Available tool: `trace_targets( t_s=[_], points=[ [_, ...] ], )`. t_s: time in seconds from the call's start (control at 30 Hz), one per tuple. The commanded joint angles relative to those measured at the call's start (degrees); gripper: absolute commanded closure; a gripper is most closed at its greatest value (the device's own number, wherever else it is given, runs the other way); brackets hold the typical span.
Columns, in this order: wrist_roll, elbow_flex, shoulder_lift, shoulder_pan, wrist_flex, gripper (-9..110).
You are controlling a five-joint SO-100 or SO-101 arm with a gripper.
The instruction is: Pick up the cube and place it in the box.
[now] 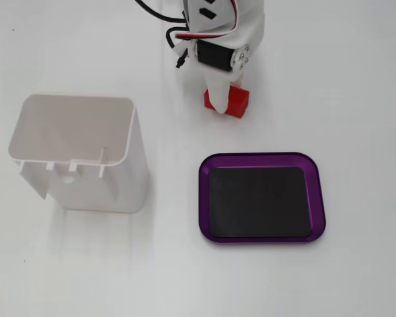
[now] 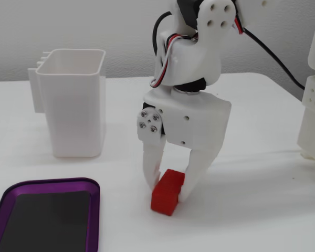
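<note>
The red cube (image 1: 237, 102) lies on the white table behind the purple box (image 1: 319, 198). In a fixed view the cube (image 2: 165, 197) rests on the table, right of the box's corner (image 2: 47, 182). My gripper (image 2: 169, 188) comes down from above with one finger on each side of the cube. Both fingers appear to touch its sides. From above, the gripper (image 1: 226, 99) covers the cube's left part. The box is empty and shows its black floor.
A tall white open-topped plastic container (image 1: 79, 152) stands left of the box, and it also shows in the other fixed view (image 2: 76, 105). A white structure (image 2: 312, 115) stands at the right edge. Black cables hang off the arm (image 1: 165, 20).
</note>
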Motion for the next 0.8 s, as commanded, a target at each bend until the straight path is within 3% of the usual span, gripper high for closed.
trace_targets(
  t_s=[0.0, 0.37, 0.63, 0.77],
  points=[
    [-0.88, -1.85, 0.26, -0.44, 0.00, 102],
    [-4.31, -2.81, 3.52, -0.79, 4.13, 102],
    [-14.33, -6.59, 22.85, -0.79, 6.42, 102],
    [-21.71, -5.36, 32.87, -0.79, -1.76, 102]
  ],
)
